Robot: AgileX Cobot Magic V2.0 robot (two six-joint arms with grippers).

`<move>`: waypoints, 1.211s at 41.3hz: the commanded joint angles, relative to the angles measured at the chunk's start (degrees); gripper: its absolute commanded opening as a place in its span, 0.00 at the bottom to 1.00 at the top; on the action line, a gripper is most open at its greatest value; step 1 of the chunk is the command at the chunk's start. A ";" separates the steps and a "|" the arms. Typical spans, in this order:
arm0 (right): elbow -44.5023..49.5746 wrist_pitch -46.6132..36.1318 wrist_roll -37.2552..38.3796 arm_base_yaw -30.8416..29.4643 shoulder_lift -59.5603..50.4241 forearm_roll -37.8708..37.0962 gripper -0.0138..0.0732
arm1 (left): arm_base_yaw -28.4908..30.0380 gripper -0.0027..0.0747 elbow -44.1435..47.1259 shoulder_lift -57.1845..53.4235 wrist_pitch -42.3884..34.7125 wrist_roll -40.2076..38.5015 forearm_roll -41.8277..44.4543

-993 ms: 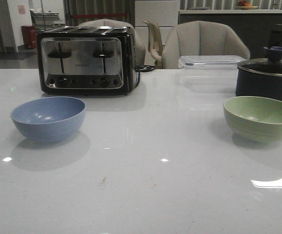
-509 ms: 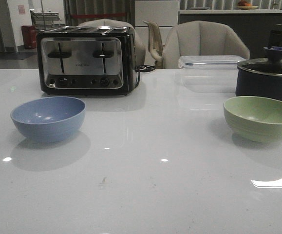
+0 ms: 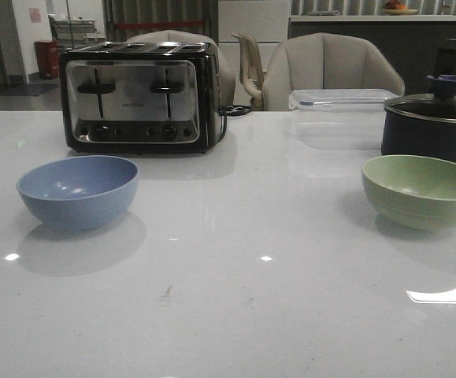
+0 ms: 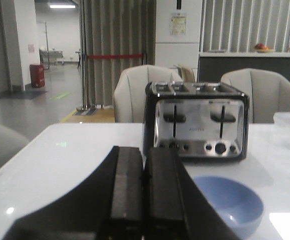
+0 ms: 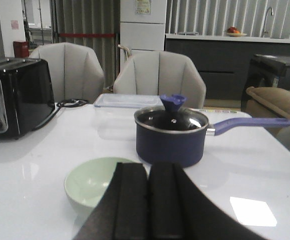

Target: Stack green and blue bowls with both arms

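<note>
1. Blue bowl [image 3: 78,191] showing dusty blue, plain.
2. Green bowl [image 3: 421,190] showing pale sage.
3. Toaster [image 3: 139,97] showing black with silver face.
4. Pot [image 3: 432,128] showing dark navy.
5. Counter [image 3: 235,299] showing glossy white.

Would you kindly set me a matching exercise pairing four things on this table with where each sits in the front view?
Things:
1. blue bowl
2. green bowl
3. toaster
4. pot

Places:
A. back left
B. front right
C. back right, just behind a bowl
D. front left

Pairs: 1-D, 2-B, 3-A, 4-C
</note>
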 commanded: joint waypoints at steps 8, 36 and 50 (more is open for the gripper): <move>-19.82 8.07 -0.17 0.07 3.26 -0.75 0.20 | -0.13 0.16 -22.47 3.28 7.62 -0.35 -0.44; -38.22 35.57 -0.17 0.07 31.78 -0.75 0.20 | -0.13 0.16 -41.84 28.03 42.59 -0.25 0.00; -38.22 40.58 -0.17 0.07 41.09 -0.75 0.20 | -0.13 0.16 -41.75 33.61 47.20 -0.25 -0.44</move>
